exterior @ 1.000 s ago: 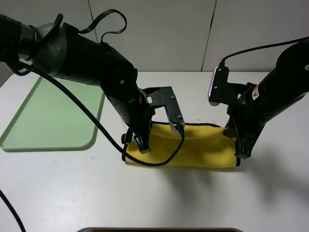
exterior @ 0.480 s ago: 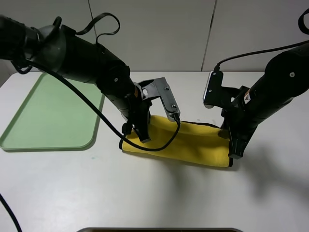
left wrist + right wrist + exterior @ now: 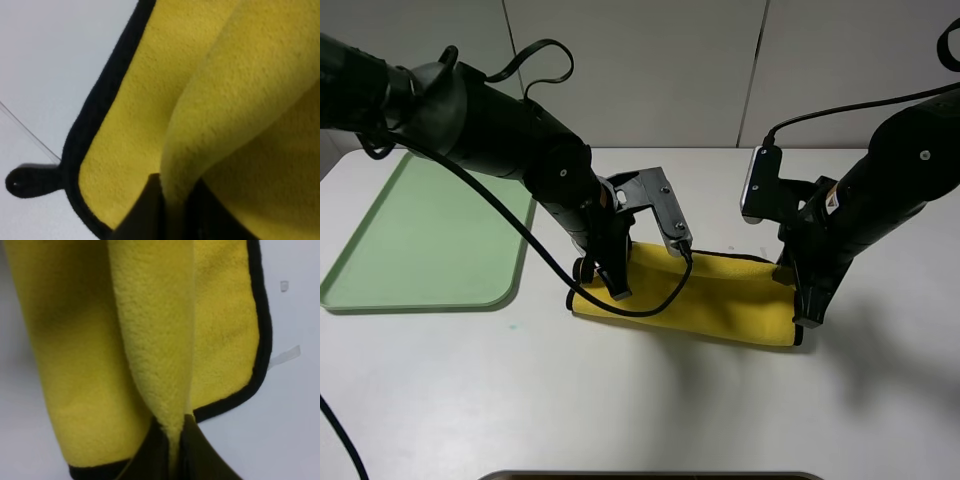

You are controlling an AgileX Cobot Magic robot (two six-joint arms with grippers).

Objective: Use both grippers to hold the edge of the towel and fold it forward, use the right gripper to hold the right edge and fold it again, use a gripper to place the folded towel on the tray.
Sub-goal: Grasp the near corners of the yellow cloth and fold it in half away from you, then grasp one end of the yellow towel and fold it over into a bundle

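Towel (image 3: pixel 710 295) sits folded just right of the tray (image 3: pixel 420 240). Your right gripper (image 3: pixel 172 427) pinches a yellow fold tight. The left gripper (image 3: pixel 175 187) seems clamped too, though it's hard to tell. Lower both together so it lands flush before you release.

bright, even light is coming from overhead, and soft grey shadows are pooling on the white table (image 3: pixel 650 400) just in front of the towel (image 3: pixel 720 300). nothing is glaring. both wrist views are sitting very close (the yellow pile is looking soft rather than crisp).
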